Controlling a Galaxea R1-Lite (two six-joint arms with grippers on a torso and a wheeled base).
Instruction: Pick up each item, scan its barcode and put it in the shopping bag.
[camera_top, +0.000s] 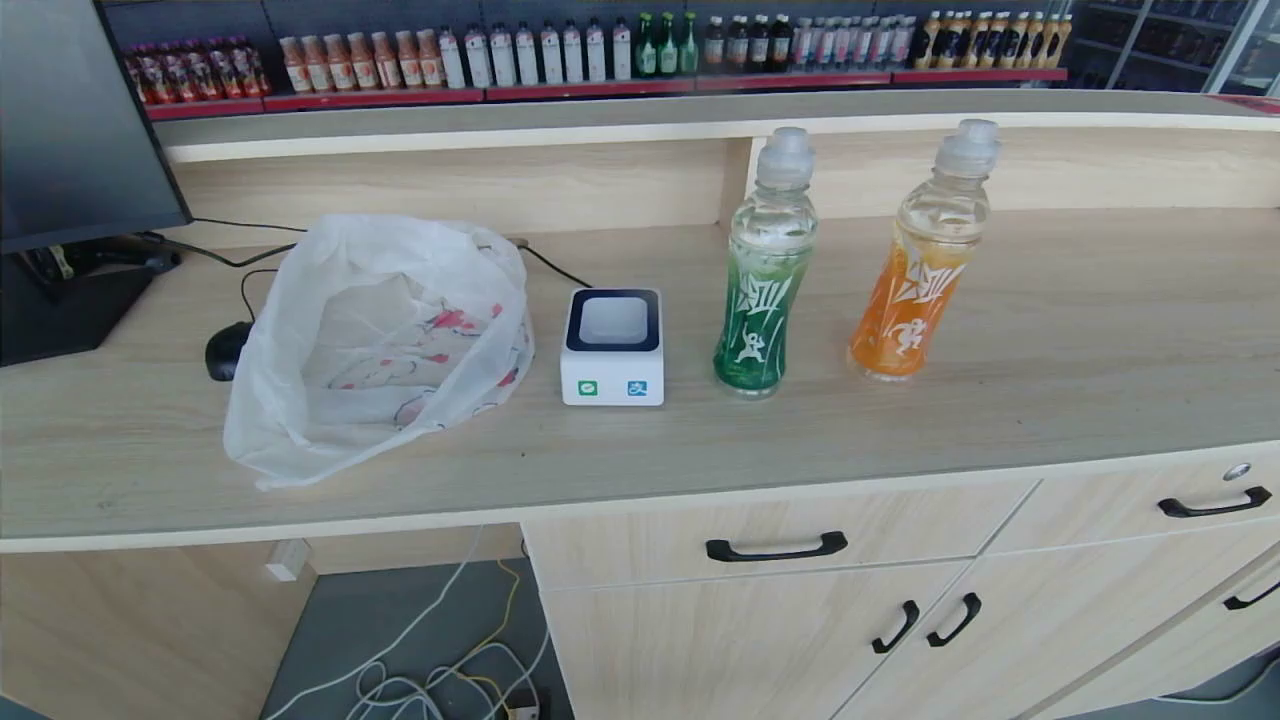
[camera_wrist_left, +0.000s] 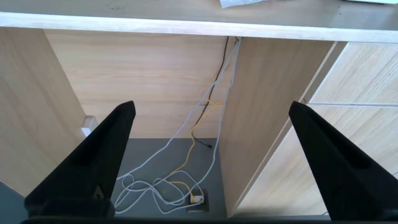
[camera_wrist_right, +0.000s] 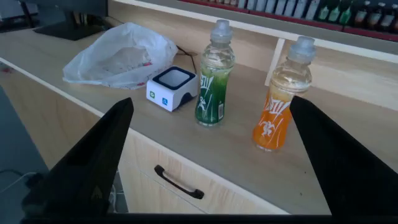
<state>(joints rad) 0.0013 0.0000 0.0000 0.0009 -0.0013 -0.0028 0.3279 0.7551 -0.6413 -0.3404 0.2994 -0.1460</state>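
A long pale wooden bench runs across the head view, with drawers and cupboard doors below it and a red shelf of drinks behind it. A dark monitor stands at the bench's far left. Beside it a white, see-through shopping bag with red print lies slumped on the bench, its mouth gaping toward the near edge. The left hand hangs low, facing the gap under the bench where loose cables lie on the floor; its 2 dark fingers are spread wide with nothing between them. The right hand sits off the bench's near edge, fingers likewise wide apart and holding nothing. 2 bottles stand upright on the bench: the green bottle near the middle, the orange bottle to its right, apart from it. A small white scanner sits between the bag and the green bottle. A black mouse rests just left of the bag.
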